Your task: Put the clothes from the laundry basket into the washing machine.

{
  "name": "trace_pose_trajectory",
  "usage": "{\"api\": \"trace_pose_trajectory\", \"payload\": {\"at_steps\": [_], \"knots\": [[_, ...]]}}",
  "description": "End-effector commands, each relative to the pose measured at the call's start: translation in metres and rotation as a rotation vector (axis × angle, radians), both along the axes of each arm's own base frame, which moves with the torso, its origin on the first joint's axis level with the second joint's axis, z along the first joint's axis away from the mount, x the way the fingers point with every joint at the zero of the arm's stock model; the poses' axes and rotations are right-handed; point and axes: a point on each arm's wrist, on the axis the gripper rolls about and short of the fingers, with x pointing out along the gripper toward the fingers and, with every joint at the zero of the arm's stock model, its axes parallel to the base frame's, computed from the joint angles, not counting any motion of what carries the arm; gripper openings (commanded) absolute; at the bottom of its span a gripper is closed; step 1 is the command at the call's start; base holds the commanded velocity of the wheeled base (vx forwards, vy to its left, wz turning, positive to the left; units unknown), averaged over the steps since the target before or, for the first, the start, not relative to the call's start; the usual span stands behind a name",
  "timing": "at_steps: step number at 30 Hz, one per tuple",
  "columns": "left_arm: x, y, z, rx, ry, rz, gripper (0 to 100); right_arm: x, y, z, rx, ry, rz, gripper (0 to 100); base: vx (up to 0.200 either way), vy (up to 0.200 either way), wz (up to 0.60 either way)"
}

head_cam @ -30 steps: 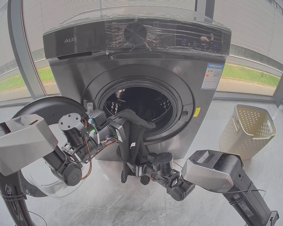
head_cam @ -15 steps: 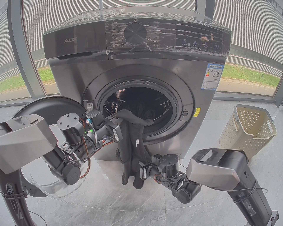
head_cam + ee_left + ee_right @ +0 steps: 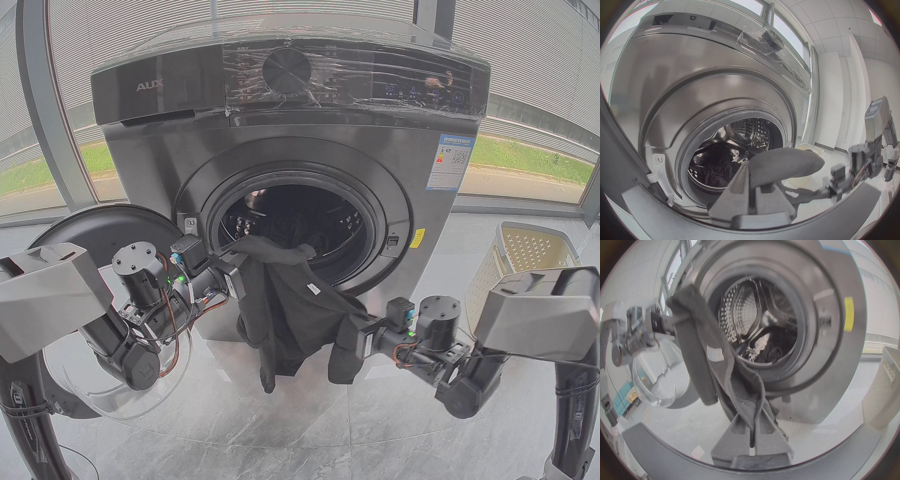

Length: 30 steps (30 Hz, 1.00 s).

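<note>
- Left gripper [image 3: 232,280] and right gripper [image 3: 357,342], poised before the washing machine [image 3: 187,150] opening, both clamp one dark garment [image 3: 284,306] spread between them.
- One laundry basket [image 3: 539,249] stands at the right.

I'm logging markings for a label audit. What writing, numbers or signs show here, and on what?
Washer panel, left: a short brand mark, pale letters.
Panel, right: touch icons, blurred under film.
Blue sticker on the front: too small to read.
Yellow sticker beside the door opening: too small.
White tag on the garment: unreadable.
</note>
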Motion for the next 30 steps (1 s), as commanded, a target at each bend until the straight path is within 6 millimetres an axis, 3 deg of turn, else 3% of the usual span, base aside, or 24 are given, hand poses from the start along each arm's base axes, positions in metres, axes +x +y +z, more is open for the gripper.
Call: {"api": "trace_pose_trajectory", "payload": {"at_steps": [1,7,12,14,19,30], "knots": [[-0.016,0.012,0.004,0.012,0.017,-0.011,0,-0.020,-0.033,0.055,0.060,-0.119,-0.014,0,0.000,0.000,0.00],[-0.030,0.023,0.014,0.017,0.012,-0.032,0,-0.040,-0.046,0.072,0.103,-0.136,-0.001,0,0.000,0.000,0.00],[-0.037,0.026,0.012,0.022,0.031,-0.034,0,-0.034,-0.050,0.080,0.138,-0.156,-0.025,0,0.000,0.000,0.00],[-0.038,0.027,0.007,0.031,0.048,-0.030,0,-0.022,-0.049,0.094,0.174,-0.220,-0.046,0,0.000,0.000,0.00],[-0.034,0.034,0.010,0.026,0.037,-0.007,0,-0.023,-0.046,0.099,0.184,-0.232,-0.040,0,0.000,0.000,0.00],[-0.036,0.034,0.009,0.033,0.036,-0.006,0,-0.018,-0.035,0.127,0.254,-0.334,-0.054,0,0.000,0.000,0.00]]}}
